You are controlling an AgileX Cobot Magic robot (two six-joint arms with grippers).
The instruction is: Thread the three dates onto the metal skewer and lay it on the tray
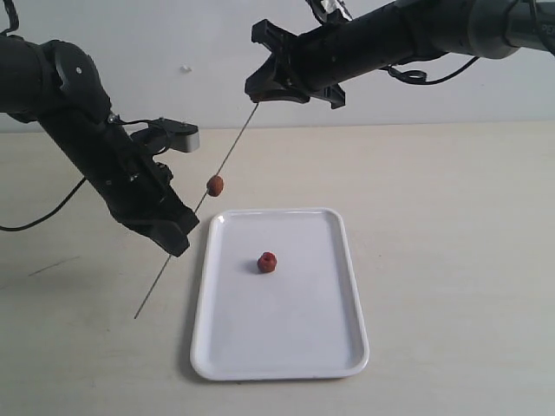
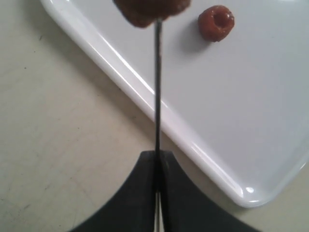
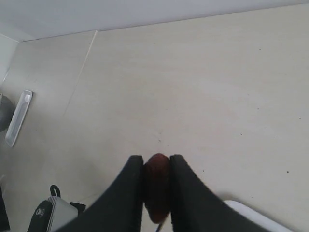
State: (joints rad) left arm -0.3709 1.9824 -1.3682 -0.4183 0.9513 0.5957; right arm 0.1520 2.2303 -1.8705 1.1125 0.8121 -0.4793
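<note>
Clamping thin grey metal skewer [image 1: 234, 147] low in left gripper [image 2: 157, 154], carrying one wrinkled reddish-brown date [image 1: 215, 185] threaded mid-rod; squeezing second date [image 3: 157, 179] at upper tip in right gripper [image 3: 157, 162]; leaving third date [image 1: 267, 262] on flat white tray [image 1: 295, 334].

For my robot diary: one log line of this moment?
left jaws: shut on metal skewer; right jaws: shut on one date; another date: threaded on skewer; last date: on tray

Skewered date [image 1: 215, 185]; loose date [image 1: 267, 262] on tray [image 1: 295, 334]
</note>
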